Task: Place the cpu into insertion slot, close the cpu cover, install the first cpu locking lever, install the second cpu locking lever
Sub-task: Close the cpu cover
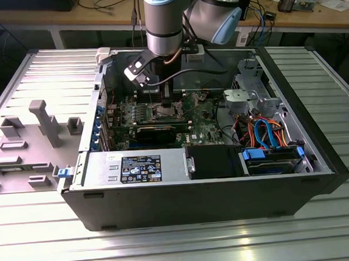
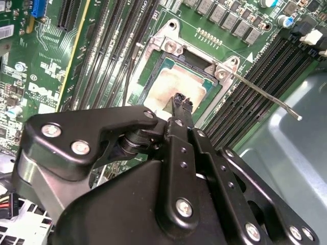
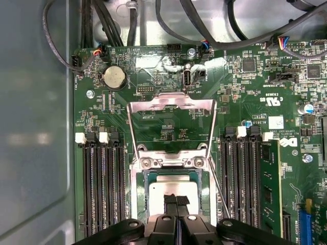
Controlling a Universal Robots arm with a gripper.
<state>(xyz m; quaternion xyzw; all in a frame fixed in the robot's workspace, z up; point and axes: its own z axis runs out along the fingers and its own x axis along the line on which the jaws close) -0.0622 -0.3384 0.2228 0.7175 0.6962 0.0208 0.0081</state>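
The chip (image 3: 168,188) lies flat in its socket (image 3: 137,196), so I judge the placing step to be about finished, while the cover is not yet closed. The jaws are shut, finger against finger with nothing between them. Their fingertips (image 3: 171,200) stand over the middle of the chip's metal top; whether they press on it or hover just above it I cannot tell. In the second wrist view the fingertips (image 2: 180,100) sit over the chip (image 2: 161,84) as well. The cover (image 3: 171,101) is swung open beyond the chip, hinged on the side of the socket away from the jaws, over the green board (image 3: 245,102). One thin lever (image 2: 265,97) stands free just beside the socket, off to one side of the jaws. By my reckoning, closing the cover calls for the jaws to reach past the chip to the cover's far edge and swing it over without nudging the chip
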